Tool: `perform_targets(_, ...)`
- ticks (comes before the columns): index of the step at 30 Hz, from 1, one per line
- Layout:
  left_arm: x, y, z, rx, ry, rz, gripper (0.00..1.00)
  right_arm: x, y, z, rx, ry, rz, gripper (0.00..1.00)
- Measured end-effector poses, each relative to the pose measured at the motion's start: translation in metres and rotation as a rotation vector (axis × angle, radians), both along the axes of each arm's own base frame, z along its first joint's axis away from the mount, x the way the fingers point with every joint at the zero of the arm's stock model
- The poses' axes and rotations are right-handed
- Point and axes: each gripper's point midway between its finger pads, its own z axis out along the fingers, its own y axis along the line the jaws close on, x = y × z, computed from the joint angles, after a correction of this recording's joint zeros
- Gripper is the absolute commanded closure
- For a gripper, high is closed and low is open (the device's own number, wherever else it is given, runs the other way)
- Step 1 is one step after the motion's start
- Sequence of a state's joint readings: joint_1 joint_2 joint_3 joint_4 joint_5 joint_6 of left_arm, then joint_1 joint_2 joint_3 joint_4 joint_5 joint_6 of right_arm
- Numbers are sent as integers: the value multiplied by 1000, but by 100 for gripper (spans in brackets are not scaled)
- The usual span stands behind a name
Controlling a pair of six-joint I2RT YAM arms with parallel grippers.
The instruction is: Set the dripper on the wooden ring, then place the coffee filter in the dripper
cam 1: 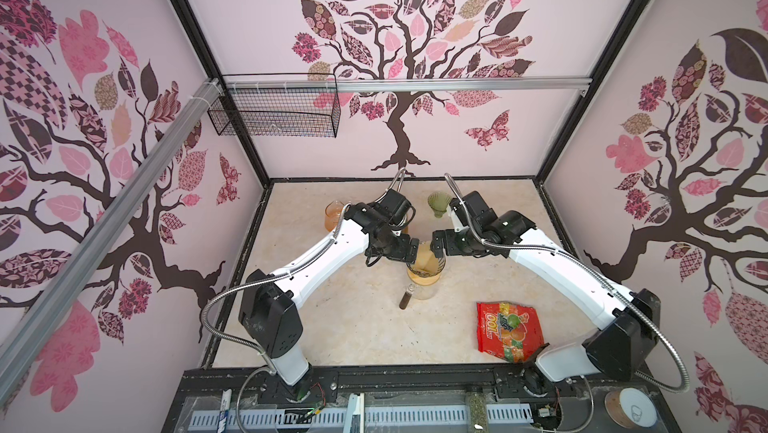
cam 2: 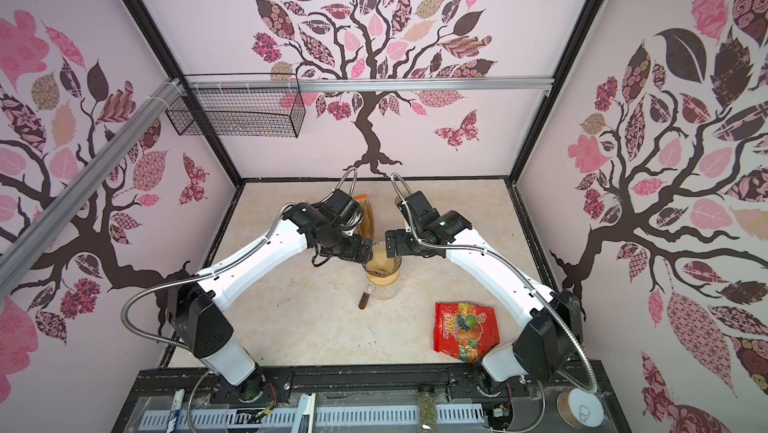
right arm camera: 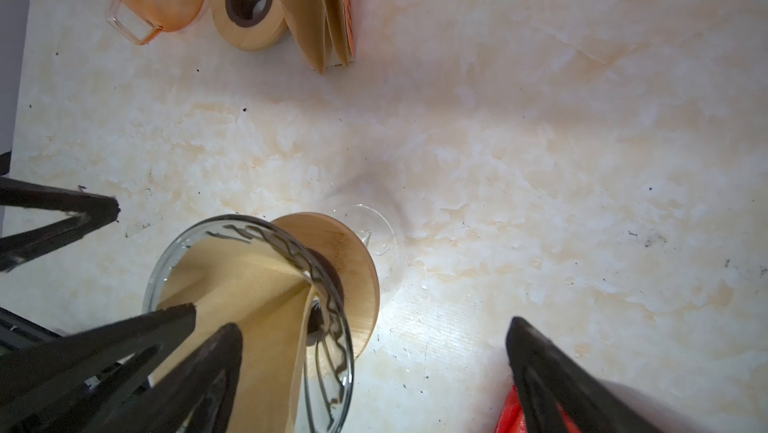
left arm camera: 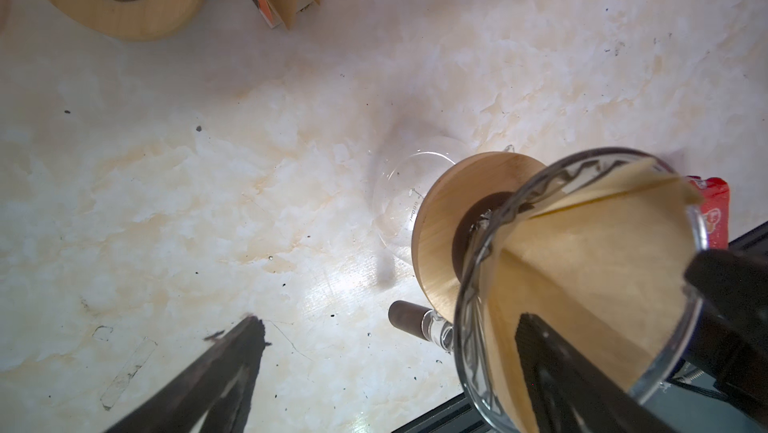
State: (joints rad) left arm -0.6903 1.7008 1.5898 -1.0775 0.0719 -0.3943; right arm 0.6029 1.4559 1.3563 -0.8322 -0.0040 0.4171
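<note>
Left tool (left arm camera: 390, 321) is hanging with its jaws spread wide, one finger dipping inside the mouth of the coffee filter (left arm camera: 582, 252), the other out over the bare desk (left arm camera: 208, 161); right tool (right arm camera: 376, 323), likewise spread and holding nothing, is straddling the dripper (right arm camera: 332, 306) from the opposite side. Whether any finger is actually touching the paper cannot be told from these angles. The coffee filter is sitting inside the glass dripper, which is standing on a wooden collar (left arm camera: 436, 223) atop a clear carafe (left arm camera: 395, 202) mid-desk; the paper is looking only partly opened, one fold leaning off the glass. Finishing well is probably meaning pressing the cone lightly to the wall, then lifting both tools straight up so nothing is dragging the paper out; a red candy bag (cam 1: 509, 331) is lying well apart.
</note>
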Motion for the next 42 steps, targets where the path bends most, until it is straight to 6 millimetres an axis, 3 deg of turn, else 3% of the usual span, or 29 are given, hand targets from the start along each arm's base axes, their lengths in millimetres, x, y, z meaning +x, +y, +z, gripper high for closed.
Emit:
perform_targets(7, 9, 3, -3, 30, -18, 19, 3, -5, -4, -15, -28, 27, 8, 0)
perform_targets(32, 14, 5, -10, 55, -16, 28, 3, -1, -16, -21, -95, 3, -10, 0)
perform_targets(42, 8, -3, 5, -1, -29, -3, 3, -3, -12, -21, -75, 13, 1, 0)
